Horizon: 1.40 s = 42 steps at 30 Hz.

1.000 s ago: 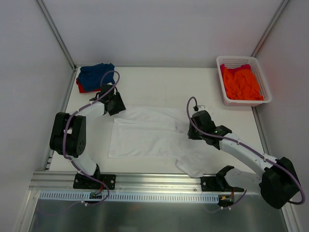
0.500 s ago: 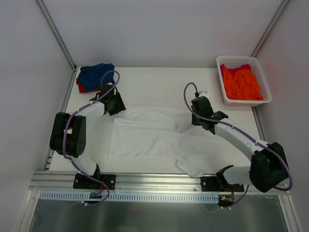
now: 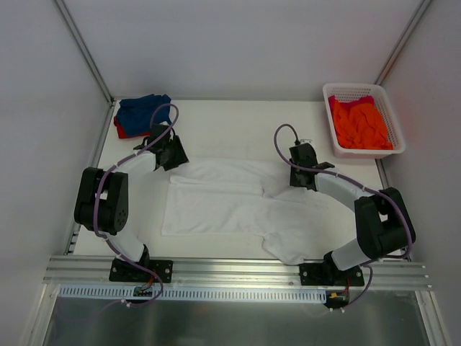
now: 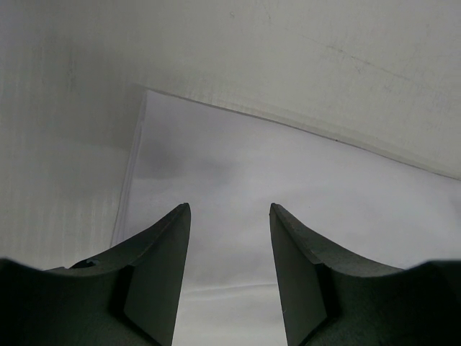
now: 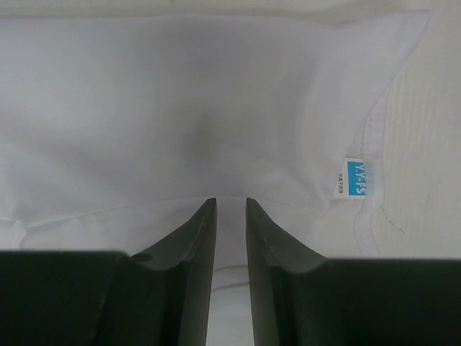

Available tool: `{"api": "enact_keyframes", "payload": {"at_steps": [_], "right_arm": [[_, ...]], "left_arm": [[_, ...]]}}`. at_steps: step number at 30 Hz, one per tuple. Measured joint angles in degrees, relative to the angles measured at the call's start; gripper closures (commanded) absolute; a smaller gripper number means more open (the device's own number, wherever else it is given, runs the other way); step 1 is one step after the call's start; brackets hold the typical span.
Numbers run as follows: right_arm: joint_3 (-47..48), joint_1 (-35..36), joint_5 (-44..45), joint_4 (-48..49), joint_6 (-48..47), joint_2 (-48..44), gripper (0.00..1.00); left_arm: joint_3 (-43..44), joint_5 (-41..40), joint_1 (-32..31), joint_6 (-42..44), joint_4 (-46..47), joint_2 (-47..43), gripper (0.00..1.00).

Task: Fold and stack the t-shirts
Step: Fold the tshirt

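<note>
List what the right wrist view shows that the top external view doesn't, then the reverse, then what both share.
Only the right wrist view: a small blue label sewn at an edge of the white t-shirt, and cloth showing in the narrow gap between the fingers of the right gripper.
Only the top external view: the basket holding an orange tee, the blue tee lying over a red tee in the far left corner, and the left gripper.
Both: the white t-shirt and the right gripper on it.

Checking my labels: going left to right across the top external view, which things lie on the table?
blue t-shirt → white t-shirt → white basket, holding the orange t-shirt
</note>
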Motion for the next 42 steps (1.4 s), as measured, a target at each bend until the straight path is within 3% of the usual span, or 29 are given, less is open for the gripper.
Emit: {"api": "enact_keyframes", "payload": {"at_steps": [9, 16, 23, 42], "right_arm": [[-1.5, -0.3, -3.1, 3.1, 0.3, 2.4, 0.75], [-6.7, 0.5, -4.5, 2.3, 2.6, -4.3, 0.75], [-8.5, 5.9, -3.7, 0.0, 5.3, -10.8, 0.75], [-13.4, 19.6, -0.7, -6.5, 14.4, -16.6, 0.74]], "left_arm": [[0.0, 0.0, 0.0, 0.0, 0.4, 0.0, 0.52], [0.0, 0.1, 0.0, 0.0, 0.5, 0.0, 0.52], [0.0, 0.1, 0.0, 0.0, 0.5, 0.0, 0.52], [0.0, 0.1, 0.0, 0.0, 0.5, 0.0, 0.52]]}}
